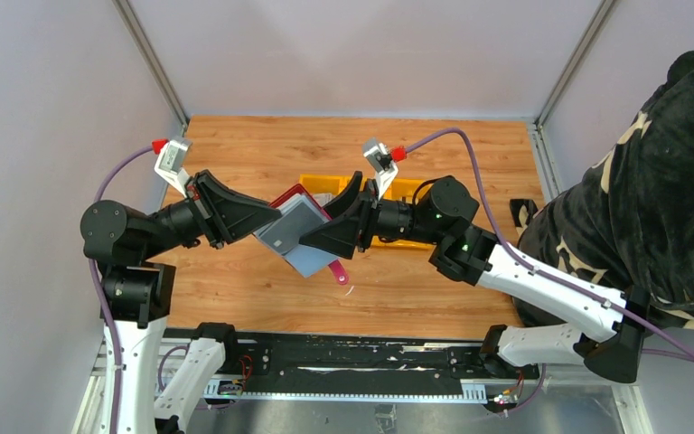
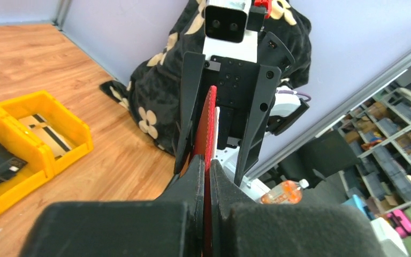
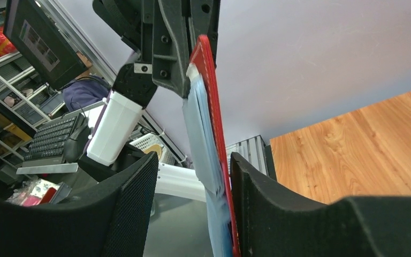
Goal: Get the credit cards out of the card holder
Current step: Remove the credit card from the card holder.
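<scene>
My left claw [image 1: 267, 223] is pressed together on the edge of the small dark red folding card holder [image 1: 310, 262]. It holds the holder up in the air over the wooden worktop [image 1: 235, 289], between my two arms. In my left wrist view the black fingers [image 2: 195, 176] meet tightly on the red cover, which runs edge-on straight away from me.

My right claw [image 1: 327, 237] comes in from the opposite side with its jaws apart and grips nothing. In my right wrist view the holder [image 3: 214, 123] stands upright between those jaws. Its grey-blue lining faces one finger with a clear gap, and its red back sits just beside the other finger.

From above, the holder lies open. Its long axis slants from the far red half down to the pink-red closing tab [image 1: 339, 271], which hangs at the near end. A flat grey credit card [image 1: 286, 228] shows on the lining side, in the part nearest my left claw. I cannot tell how many cards are tucked in.

As I judge it, the right claw is the free one and already straddles the holder, so the pull should be its job. It should close on a card edge alone, not on card and cover together. The yellow plastic bin [image 1: 318, 183] sits on the worktop just beyond us.
</scene>
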Robot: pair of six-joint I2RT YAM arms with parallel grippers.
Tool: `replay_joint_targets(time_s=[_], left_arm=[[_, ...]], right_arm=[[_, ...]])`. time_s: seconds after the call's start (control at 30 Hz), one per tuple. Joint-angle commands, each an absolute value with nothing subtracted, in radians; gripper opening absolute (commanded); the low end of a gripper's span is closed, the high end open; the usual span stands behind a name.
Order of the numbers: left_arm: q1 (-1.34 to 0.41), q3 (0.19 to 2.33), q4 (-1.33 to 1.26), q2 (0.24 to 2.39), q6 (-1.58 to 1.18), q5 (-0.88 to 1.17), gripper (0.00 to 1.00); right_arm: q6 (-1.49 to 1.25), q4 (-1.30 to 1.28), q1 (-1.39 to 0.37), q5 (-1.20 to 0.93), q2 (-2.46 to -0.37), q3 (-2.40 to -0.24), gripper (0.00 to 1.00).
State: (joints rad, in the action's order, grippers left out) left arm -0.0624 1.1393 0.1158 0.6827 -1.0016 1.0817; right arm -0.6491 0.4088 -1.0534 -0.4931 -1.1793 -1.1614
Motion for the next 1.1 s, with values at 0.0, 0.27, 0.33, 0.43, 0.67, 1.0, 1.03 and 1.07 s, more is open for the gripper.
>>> replay_joint_targets(time_s=[0.0,0.27,0.33,0.43,0.67,1.0,1.03,1.07], left_arm=[[-0.064,1.217,0.212,0.678,-0.869,1.048,0.00],[-0.064,1.278,0.388,0.652,-0.629,0.945,0.00],[-0.064,1.265,0.374,0.641,-0.630,0.941,0.00],[-0.064,1.251,0.359,0.632,-0.637,0.942,0.00],[-0.064,1.208,0.360,0.595,-0.551,0.912,0.00],[-0.064,1.136,0.219,0.586,-0.701,0.971,0.00],[-0.064,1.134,0.212,0.587,-0.713,0.973,0.00],[-0.064,1.136,0.210,0.587,-0.719,0.971,0.00]], right_arm=[[-0.693,0.410,-1.046,-0.520,-1.148,-1.124,0.56],[-0.808,0.462,-1.026,-0.530,-1.163,-1.097,0.54],[-0.822,0.452,-1.026,-0.530,-1.176,-1.111,0.48],[-0.839,0.393,-1.021,-0.492,-1.192,-1.139,0.29],[-0.879,0.334,-1.019,-0.447,-1.235,-1.205,0.08],[-0.876,0.351,-1.019,-0.441,-1.246,-1.213,0.00],[-0.874,0.352,-1.019,-0.440,-1.245,-1.213,0.00],[-0.873,0.353,-1.019,-0.439,-1.244,-1.211,0.00]])
